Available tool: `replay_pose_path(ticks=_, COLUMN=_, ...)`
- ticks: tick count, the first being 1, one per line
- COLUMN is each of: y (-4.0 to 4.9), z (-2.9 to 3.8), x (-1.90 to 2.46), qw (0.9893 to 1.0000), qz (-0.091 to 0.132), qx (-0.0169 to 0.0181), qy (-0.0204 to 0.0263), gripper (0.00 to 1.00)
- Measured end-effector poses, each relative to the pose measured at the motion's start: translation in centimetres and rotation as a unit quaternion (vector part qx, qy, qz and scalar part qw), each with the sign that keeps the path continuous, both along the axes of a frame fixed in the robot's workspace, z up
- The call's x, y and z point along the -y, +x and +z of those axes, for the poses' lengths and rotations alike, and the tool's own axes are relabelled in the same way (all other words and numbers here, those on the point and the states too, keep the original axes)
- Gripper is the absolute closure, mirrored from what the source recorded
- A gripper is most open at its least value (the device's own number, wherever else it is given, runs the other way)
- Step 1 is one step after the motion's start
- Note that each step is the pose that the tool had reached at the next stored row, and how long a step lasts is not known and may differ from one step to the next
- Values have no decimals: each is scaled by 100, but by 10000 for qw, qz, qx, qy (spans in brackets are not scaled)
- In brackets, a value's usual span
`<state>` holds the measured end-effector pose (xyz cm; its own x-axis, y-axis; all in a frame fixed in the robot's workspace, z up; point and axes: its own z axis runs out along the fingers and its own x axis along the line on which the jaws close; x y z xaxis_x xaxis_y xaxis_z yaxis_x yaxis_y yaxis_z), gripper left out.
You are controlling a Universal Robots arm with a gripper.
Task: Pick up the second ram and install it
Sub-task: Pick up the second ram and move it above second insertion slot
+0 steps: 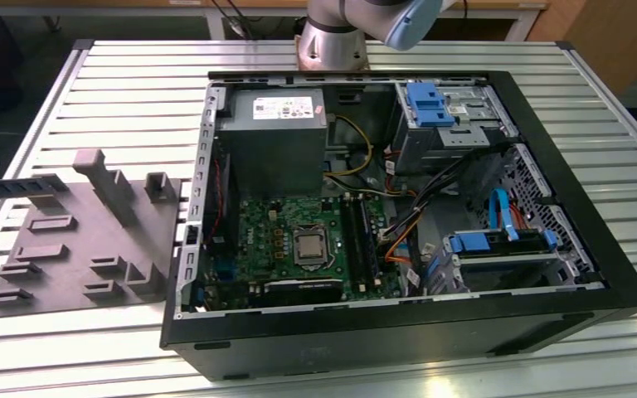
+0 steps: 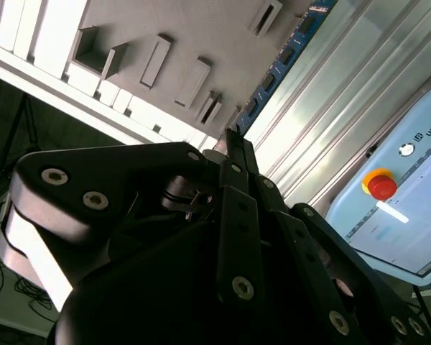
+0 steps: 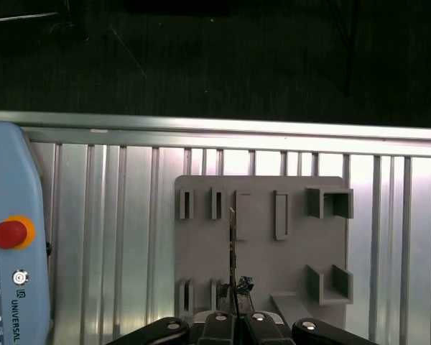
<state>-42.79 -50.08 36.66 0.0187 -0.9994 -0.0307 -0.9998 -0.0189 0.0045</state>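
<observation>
Both jaws tight around the second ram (image 2: 283, 63)

Arm base (image 1: 333, 41): silver column, upright, seen at the far side in the exterior view. A pale blue joint cap (image 1: 407, 21) sits on the link just above it.

Gripper (image 3: 233, 314): black, with bolted side links (image 2: 93, 198) splayed out to either side of the centre line, seen in both wrist views. The two fingers (image 2: 238, 208) run forward side by side and meet at the tip (image 2: 228, 144). The jaws are drawn together, clamping the second ram (image 3: 232, 244) by one end. The stick juts straight out ahead of the fingertips, edge-on in the first wrist view.
</observation>
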Motion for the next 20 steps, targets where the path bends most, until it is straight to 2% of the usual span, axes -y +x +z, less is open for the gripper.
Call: replay_pose_path(ticks=20, y=0, z=161, x=0, qw=10000, qz=0, qx=7, qy=7, gripper=89)
